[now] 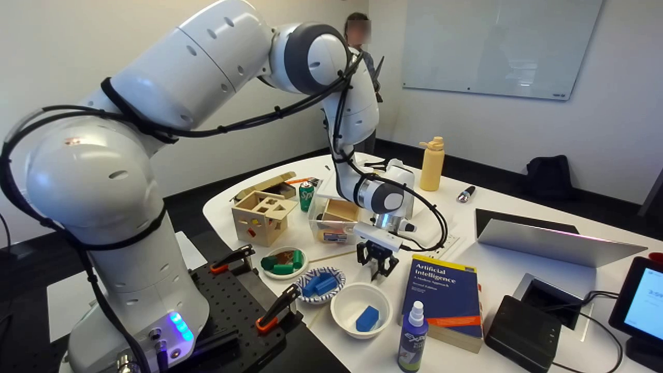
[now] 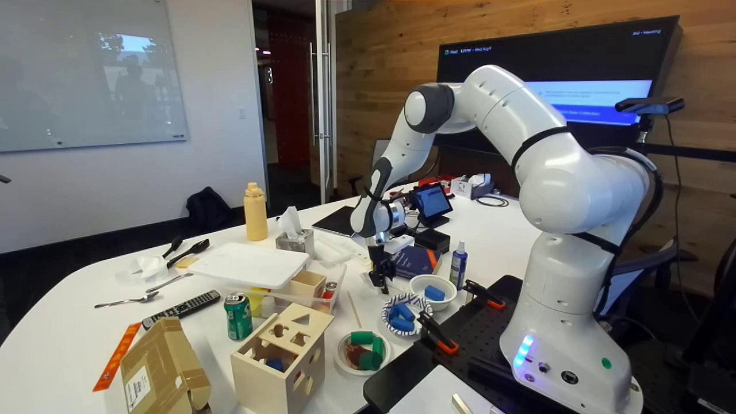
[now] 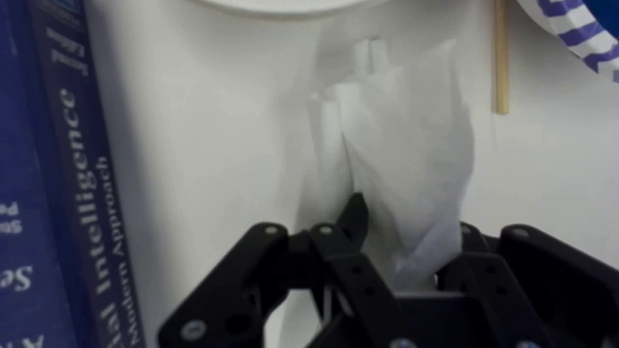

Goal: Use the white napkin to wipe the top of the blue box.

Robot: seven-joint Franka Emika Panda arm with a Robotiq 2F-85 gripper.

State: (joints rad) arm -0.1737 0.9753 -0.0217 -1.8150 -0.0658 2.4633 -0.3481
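White and softly creased, the napkin [image 3: 411, 140] bunches at the hand [image 3: 397, 220], though whether it is gripped I cannot tell

Lying flat and closed on the white table [image 2: 57, 345] as a thick, dark-blue, box-like rectangular book [image 1: 440, 295], showing white lettering, a yellow strip and an orange-red band on top. Appearing near but apart from its lettered side as a thin, crumpled white napkin [image 3: 406, 135], bunching at one end and fanning into loose, uneven folds at the other.
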